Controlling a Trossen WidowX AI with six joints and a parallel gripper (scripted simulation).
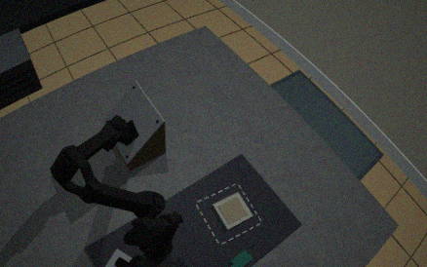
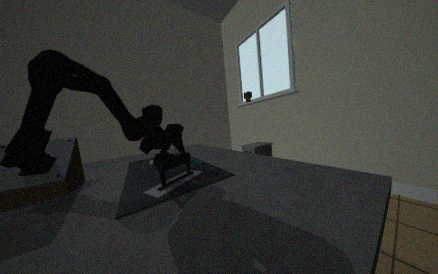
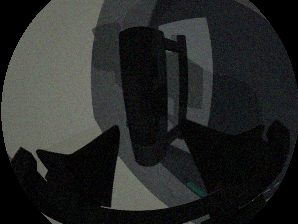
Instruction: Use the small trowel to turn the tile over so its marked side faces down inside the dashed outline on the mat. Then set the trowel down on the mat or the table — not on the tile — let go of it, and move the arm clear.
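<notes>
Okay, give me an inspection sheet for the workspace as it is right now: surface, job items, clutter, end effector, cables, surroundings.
Surface: grey table with a dark mat on it.
Tile: tile lies flat inside the dashed outline; no mark shows on its upper face.
Trowel: trowel rests on the mat, apart from the tile, handle raised above its pale blade.
Clutter: small green object at the mat's edge.
End effector: end effector open, close above the trowel handle, not yet clear.
Cables: nothing seen.
Surroundings: window with a small plant on the sill; tiled floor.
</notes>
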